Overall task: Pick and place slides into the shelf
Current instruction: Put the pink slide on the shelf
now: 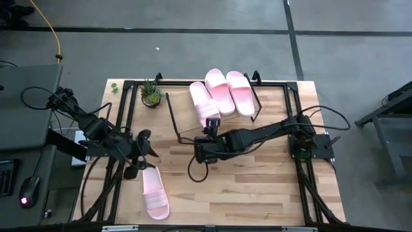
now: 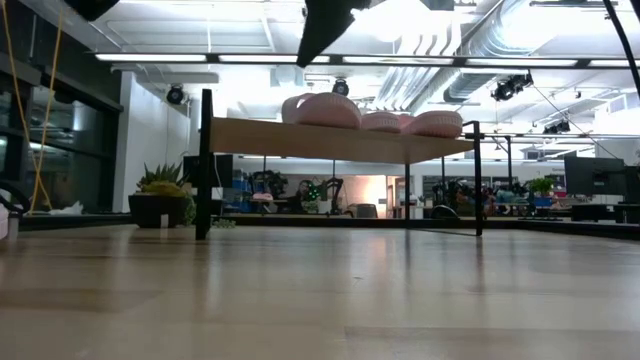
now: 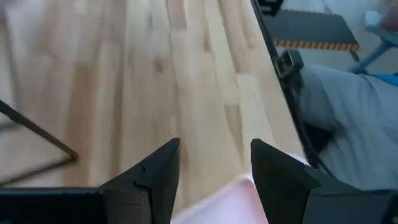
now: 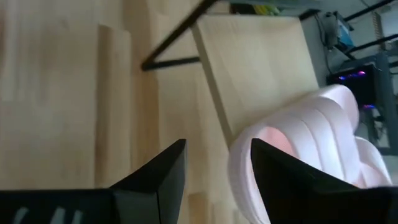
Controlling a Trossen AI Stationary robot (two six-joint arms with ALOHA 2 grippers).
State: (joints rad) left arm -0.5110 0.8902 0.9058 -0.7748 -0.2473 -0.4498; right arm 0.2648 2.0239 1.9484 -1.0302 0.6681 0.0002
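Dark fingers of the left gripper fill the foreground of the left wrist view, standing apart with bare wooden table between them. Just beyond the tips shows a pale pink edge of a slide; most of it is cut off, so its pose cannot be read there. Seen from above, the left gripper hangs over the table's left half, and the single slide on the tabletop lies just beside it, toward the near edge, not held.

Fingers of the right gripper likewise stand apart, holding nothing. Directly past them rises the curved pink strap of a slide resting on the light board of the shelf; whether the fingertips touch this slide cannot be told. From above, the right gripper sits at the near end of the leftmost slide on the shelf. Two more slides lie beside it, a middle one and a right one, close together.

At table height, the shelf appears as a slanted board on thin black legs, with pink straps showing over its top; the near ends of the soles show above the board's edge. A small potted plant stands to the shelf's left.
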